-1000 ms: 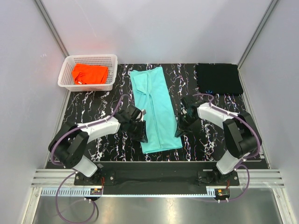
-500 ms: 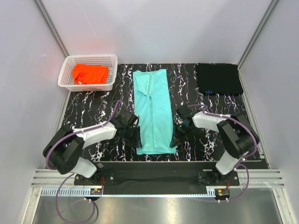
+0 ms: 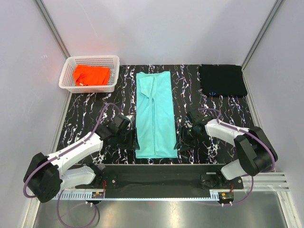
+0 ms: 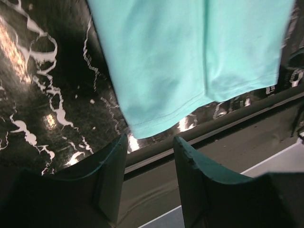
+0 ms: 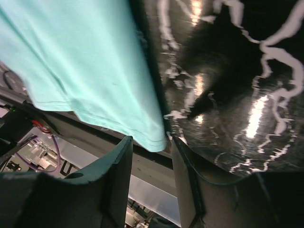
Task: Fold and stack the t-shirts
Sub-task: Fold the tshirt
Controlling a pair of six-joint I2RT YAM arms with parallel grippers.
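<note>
The mint-teal t-shirt (image 3: 154, 116) lies flat in the middle of the table as a long narrow strip, its hem at the front edge. It also shows in the left wrist view (image 4: 190, 52) and the right wrist view (image 5: 80, 61). My left gripper (image 3: 132, 139) (image 4: 149, 142) is open and empty just left of the near left corner. My right gripper (image 3: 181, 139) (image 5: 152, 142) is open and empty beside the near right corner. The orange t-shirt (image 3: 91, 75) lies bunched in the basket. The black t-shirt (image 3: 222, 80) lies folded at the back right.
The white lattice basket (image 3: 66, 71) stands at the back left corner. The table's front edge and metal rail (image 3: 156, 167) run just below the teal hem. Grey walls close in the left, right and back.
Both arms drew back toward the front edge. The teal shirt went from slanted to straight and its hem moved nearer the front. Both grippers now stand off the cloth.
</note>
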